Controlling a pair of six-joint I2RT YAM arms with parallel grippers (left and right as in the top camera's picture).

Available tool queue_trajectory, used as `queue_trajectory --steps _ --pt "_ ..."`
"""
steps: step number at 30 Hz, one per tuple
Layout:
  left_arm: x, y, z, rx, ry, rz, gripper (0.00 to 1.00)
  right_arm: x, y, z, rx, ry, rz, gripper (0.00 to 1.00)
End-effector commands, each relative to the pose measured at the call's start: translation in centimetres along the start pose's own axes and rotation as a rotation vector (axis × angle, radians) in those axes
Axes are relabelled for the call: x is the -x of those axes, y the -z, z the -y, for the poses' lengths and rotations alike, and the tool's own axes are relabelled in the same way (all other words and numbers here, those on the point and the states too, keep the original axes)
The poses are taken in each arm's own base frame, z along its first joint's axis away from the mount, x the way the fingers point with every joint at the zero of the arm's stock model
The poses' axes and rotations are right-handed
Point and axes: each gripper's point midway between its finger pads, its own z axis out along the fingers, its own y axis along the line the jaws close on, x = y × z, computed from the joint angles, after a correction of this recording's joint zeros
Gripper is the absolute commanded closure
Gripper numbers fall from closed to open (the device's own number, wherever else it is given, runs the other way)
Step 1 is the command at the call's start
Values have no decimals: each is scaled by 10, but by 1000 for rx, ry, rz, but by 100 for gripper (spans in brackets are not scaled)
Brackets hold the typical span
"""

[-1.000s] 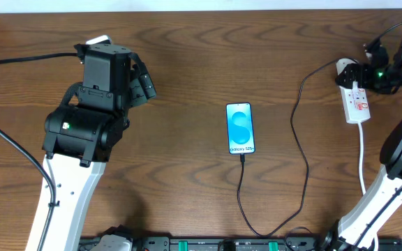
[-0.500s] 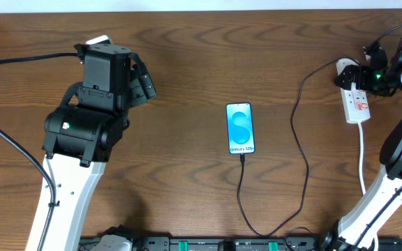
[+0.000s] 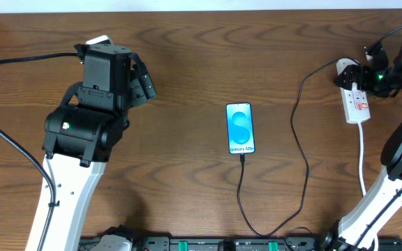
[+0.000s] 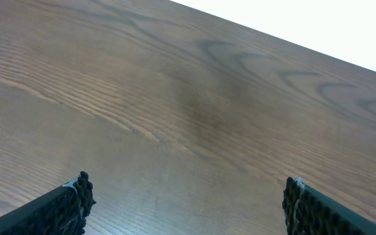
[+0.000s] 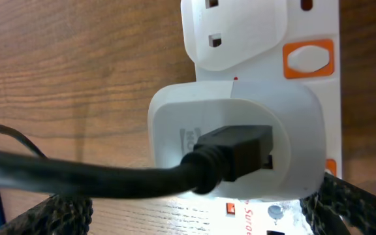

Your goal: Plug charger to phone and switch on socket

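The phone (image 3: 240,128) lies face up in the middle of the table, its cyan screen lit. The charger's black cable (image 3: 303,167) runs from the phone's bottom edge, loops toward the front and rises to the white plug head (image 3: 343,68). In the right wrist view the plug head (image 5: 237,140) sits in the white socket strip (image 5: 318,19), with the cable (image 5: 77,176) leaving to the left. My right gripper (image 5: 198,215) is open, its fingers on either side of the plug head; overhead it (image 3: 356,75) hovers over the strip (image 3: 359,108). My left gripper (image 4: 188,205) is open and empty over bare wood.
Orange switches (image 5: 309,57) sit beside each outlet on the strip. The strip's white cord (image 3: 362,160) runs toward the front edge at the right. My left arm (image 3: 89,118) stands at the left, far from the phone. The table's far edge (image 4: 292,39) is close ahead.
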Motion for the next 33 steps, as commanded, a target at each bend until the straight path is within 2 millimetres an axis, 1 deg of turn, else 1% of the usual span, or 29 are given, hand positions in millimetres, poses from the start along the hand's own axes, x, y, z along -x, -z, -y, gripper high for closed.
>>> queue_trajectory --steps 1,6,12,18,22,25,28,29,30,33 --pt "-1 -2 -5 26 -11 0 6 -14 -20 -38 149 -20 -54 1" --pt "-1 -2 -5 26 -11 0 6 -13 -22 -41 151 -11 -54 1" --pt "-1 -2 -5 26 -11 0 6 -7 -22 -40 146 6 -30 1" --pt "-1 -2 -5 26 -11 0 6 2 -12 -37 138 1 -6 1" --pt "-1 -2 -5 26 -11 0 6 14 4 -34 98 7 24 1" --pt "-1 -2 -5 26 -11 0 6 22 21 -23 -15 -30 46 1" --pt "-1 -2 -5 26 -11 0 6 28 41 -17 -102 -41 79 1" --pt "-1 -2 -5 26 -12 0 6 30 48 -16 -132 -42 91 1" --pt "-1 -2 -5 26 -11 0 6 32 62 -14 -179 -51 111 1" --pt "-1 -2 -5 26 -11 0 6 35 91 -16 -252 -63 155 1"
